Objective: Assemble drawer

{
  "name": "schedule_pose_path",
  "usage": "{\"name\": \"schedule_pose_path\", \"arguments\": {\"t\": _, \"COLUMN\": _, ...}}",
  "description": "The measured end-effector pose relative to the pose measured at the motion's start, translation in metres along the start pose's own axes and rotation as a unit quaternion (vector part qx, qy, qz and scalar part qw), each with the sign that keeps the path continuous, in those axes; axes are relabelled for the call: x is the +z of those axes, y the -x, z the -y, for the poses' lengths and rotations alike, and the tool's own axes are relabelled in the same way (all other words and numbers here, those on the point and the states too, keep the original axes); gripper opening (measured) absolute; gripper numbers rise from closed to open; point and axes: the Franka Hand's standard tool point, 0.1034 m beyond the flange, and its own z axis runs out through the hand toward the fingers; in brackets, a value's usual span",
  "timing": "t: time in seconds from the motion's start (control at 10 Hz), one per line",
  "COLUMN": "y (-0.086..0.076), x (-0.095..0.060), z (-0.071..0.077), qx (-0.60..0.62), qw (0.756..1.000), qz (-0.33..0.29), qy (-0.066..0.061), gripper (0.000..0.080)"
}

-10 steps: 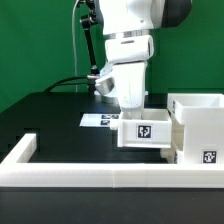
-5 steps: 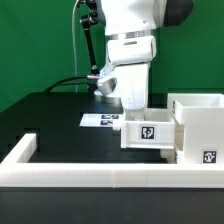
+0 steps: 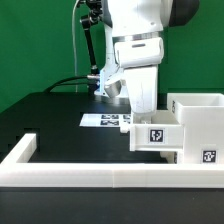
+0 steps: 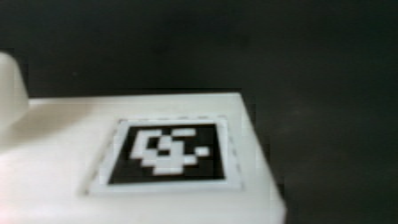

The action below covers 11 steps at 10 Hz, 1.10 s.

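A small white drawer box (image 3: 157, 137) with a black marker tag on its front sits low over the table, its right side against the larger white drawer housing (image 3: 200, 125) at the exterior view's right. My gripper (image 3: 146, 112) reaches down into the small box from above; its fingertips are hidden behind the box's wall. The box travels with the gripper, so it looks gripped. The wrist view shows only a white tagged face (image 4: 169, 150), very close and blurred, and no fingers.
The marker board (image 3: 103, 120) lies flat on the black table behind the box. A long white wall (image 3: 100, 177) runs along the front, with a short arm (image 3: 22, 150) turning back at the exterior view's left. A green backdrop stands behind.
The gripper and the small drawer box have moved together toward the exterior view's right, closer against the drawer housing. The housing and the marker board have not moved.
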Motion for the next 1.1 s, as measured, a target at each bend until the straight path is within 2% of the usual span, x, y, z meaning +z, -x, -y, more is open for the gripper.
{"name": "schedule_pose_path", "arguments": {"t": 0.5, "y": -0.005, "x": 0.001, "z": 0.0, "qx": 0.023, "qw": 1.0, "qz": 0.0, "qy": 0.004, "gripper": 0.0044}}
{"name": "schedule_pose_path", "arguments": {"t": 0.6, "y": -0.003, "x": 0.001, "z": 0.0, "qx": 0.024, "qw": 1.0, "qz": 0.0, "qy": 0.002, "gripper": 0.0044}}
{"name": "schedule_pose_path", "arguments": {"t": 0.7, "y": -0.003, "x": 0.0, "z": 0.001, "qx": 0.024, "qw": 1.0, "qz": 0.001, "qy": -0.008, "gripper": 0.0044}}
{"name": "schedule_pose_path", "arguments": {"t": 1.1, "y": 0.005, "x": 0.003, "z": 0.005, "qx": -0.01, "qw": 1.0, "qz": 0.001, "qy": -0.01, "gripper": 0.0044}}
